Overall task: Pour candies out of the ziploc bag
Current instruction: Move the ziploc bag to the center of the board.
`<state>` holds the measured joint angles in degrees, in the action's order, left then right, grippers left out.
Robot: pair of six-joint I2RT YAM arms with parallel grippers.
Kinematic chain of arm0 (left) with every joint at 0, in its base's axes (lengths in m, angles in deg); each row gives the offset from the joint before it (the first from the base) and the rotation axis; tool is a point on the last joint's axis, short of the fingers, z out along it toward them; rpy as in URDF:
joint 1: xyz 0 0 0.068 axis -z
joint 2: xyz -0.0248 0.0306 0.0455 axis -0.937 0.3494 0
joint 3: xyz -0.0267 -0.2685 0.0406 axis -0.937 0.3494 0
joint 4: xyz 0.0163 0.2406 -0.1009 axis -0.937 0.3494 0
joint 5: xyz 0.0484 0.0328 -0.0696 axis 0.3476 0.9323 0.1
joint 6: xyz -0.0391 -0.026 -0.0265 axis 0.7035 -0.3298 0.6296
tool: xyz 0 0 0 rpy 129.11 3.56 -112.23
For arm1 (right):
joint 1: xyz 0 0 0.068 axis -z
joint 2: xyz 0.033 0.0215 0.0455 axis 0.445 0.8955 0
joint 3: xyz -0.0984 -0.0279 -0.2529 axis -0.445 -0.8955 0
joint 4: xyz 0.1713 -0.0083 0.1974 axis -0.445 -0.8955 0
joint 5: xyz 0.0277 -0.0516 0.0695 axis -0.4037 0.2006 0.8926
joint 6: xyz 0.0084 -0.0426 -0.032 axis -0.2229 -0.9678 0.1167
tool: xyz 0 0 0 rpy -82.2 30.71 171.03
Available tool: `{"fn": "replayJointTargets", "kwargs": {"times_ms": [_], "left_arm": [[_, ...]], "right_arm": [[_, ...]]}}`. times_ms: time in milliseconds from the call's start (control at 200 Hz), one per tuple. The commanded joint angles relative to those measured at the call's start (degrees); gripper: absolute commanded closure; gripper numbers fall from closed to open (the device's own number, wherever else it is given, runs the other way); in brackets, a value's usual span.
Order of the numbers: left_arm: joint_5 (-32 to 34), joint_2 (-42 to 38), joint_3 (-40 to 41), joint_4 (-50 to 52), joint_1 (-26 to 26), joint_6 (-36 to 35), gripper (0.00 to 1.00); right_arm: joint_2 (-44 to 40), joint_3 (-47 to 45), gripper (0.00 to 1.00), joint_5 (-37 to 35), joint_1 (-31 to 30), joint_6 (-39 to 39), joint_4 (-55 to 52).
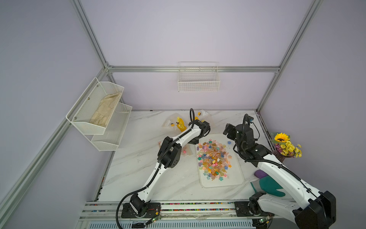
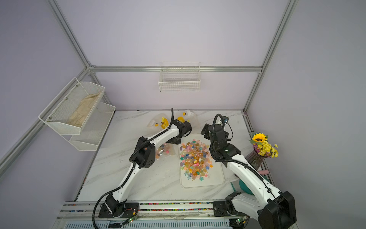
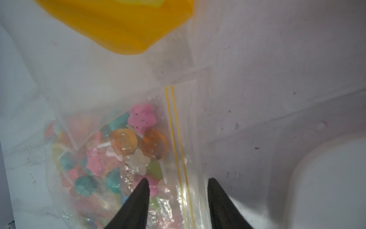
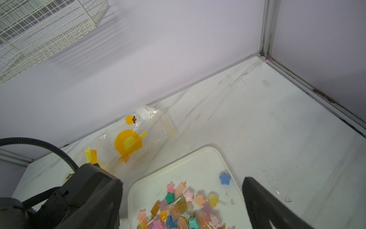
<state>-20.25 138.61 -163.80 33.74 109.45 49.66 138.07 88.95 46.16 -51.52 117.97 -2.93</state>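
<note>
White rectangular plastic tray (image 1: 223,182) sits on the marble-look bench (image 1: 138,168). Near end of the tray is bare. A big heap of small translucent star and flower candies on pale sticks (image 1: 214,158) covers its middle and far part, so most of the pour looks done.

Just beside the tray, on the left arm's side, a clear ziploc bag with yellow zip lines (image 3: 178,128) lies on the bench. A clump of candies inside it (image 3: 122,141) is what's left to pour.

Left jaws are spread and straddle the bag's zip edge, with film between them but not pinched as far as the wrist view shows. Likely step is to grip and tip out the rest.

Right jaws are spread wide and empty, over the tray's far end.

Farthest back are clear bags with yellow cartoon prints (image 4: 130,138), which look empty.
</note>
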Motion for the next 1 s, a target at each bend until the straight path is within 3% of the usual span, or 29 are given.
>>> {"fn": "replayJointTargets", "kwargs": {"times_ms": [0, 265, 710, 990], "left_arm": [[1.7, 0.3, -2.1, 0.6, 0.3, -0.4, 0.54], [2.1, 0.0, -1.8, 0.8, 0.2, -0.1, 0.67], [2.3, 0.1, -0.5, 0.7, 0.3, 1.1, 1.0], [1.1, -2.3, 1.7, 1.0, 0.3, 1.9, 1.0]], "right_arm": [[-0.9, 0.4, 0.03, -0.7, 0.1, -0.3, 0.5], [-0.8, 0.4, 0.03, -0.4, 0.1, -0.3, 0.6], [-0.9, 0.6, 0.03, 0.0, 0.1, -0.2, 0.4], [-0.5, 0.3, 0.03, 0.8, 0.1, -0.2, 0.9]]}}
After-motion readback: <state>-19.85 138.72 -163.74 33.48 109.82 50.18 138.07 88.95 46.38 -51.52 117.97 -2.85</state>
